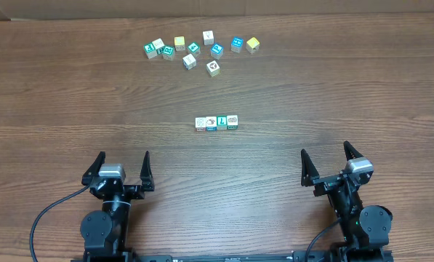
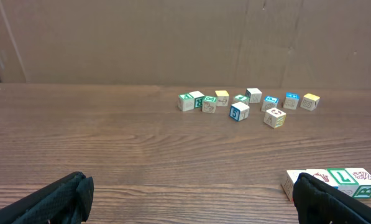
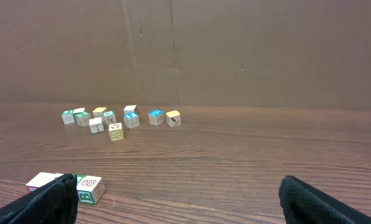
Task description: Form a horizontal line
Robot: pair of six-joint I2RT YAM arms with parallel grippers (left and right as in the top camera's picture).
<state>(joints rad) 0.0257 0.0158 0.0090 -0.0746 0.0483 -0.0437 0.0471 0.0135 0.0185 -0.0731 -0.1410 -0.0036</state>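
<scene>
I see the horizontal line (image 1: 217, 123), a short straight row of four tiny whitish cubes with teal, orange and green picture faces, set edge to edge on the brown wooden table (image 1: 362, 87). Beyond that row, well apart from it, lies a loose cluster of similar cubes (image 1: 202, 48). On the row's near side, the left gripper (image 1: 123, 157) and the right gripper (image 1: 326, 151) sit off to either side of it, well apart from it, each with its fingers spread wide.

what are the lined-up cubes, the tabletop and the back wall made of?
Lined-up cubes: likely printed wood; pale matte sides, coloured picture faces.
Tabletop: wood or wood-look laminate; brown grain streaks, can't tell which.
Back wall: probably cardboard; flat matte brown with creases.
</scene>
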